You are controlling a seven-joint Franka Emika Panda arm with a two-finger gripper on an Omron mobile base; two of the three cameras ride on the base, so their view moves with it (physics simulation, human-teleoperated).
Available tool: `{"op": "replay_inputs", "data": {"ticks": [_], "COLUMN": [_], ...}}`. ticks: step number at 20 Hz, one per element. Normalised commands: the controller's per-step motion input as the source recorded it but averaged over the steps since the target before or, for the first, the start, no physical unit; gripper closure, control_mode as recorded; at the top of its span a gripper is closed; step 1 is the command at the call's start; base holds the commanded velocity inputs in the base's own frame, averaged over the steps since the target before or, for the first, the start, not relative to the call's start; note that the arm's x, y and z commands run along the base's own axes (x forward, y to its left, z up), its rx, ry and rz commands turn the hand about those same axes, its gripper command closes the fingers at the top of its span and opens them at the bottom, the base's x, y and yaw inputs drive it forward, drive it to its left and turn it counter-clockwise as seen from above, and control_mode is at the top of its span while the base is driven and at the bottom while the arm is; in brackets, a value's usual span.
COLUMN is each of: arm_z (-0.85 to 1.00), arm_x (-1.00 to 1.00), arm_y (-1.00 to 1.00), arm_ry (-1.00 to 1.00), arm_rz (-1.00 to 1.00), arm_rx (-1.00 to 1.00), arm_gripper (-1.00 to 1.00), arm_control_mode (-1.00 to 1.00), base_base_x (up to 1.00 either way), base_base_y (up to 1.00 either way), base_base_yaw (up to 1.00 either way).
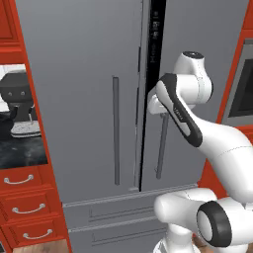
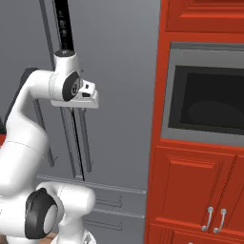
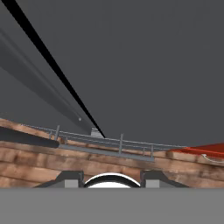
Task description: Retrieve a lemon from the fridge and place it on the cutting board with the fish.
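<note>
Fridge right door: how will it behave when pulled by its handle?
Likely heavy but rigid: the right door is a tall flat panel, so it should swing, not flex. Its handle is a slim smooth bar, possibly slippery. The dark strip is a control panel; the door is shut.

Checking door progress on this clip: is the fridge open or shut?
Shut: a narrow dark panel strip runs between the fridge doors; nothing inside shows.

Grey fridge [image 3: 144, 65] front with a dark door seam, wooden floor [image 3: 39, 164] seemingly beyond.
</note>
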Motion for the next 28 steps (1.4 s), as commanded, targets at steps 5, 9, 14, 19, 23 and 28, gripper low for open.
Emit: {"op": "replay_inputs", "data": {"ticks": [5,9,14,19,23,28], "arm_z": [0.0,0.0,0.0,0.0,0.0,0.0], "arm_x": [0.0,0.0,0.0,0.0,0.0,0.0], "arm_y": [0.0,0.0,0.0,0.0,0.0,0.0], "arm_ry": [0.0,0.0,0.0,0.0,0.0,0.0], "arm_rz": [0.0,0.0,0.0,0.0,0.0,0.0], "arm_rx": [0.0,0.0,0.0,0.0,0.0,0.0], "arm_gripper": [-1.0,-1.0,-1.0,-1.0,-1.0,-1.0], "arm_control_mode": [1.0,1.0,1.0,1.0,1.0,1.0], "base_base_x": [-0.13,-0.09,-0.07,-0.05,-0.19,-0.64], "base_base_y": [0.02,0.18,0.42,0.49,0.1,-0.01], "base_base_yaw": [-0.03,-0.1,-0.04,0.01,0.01,0.01]}}
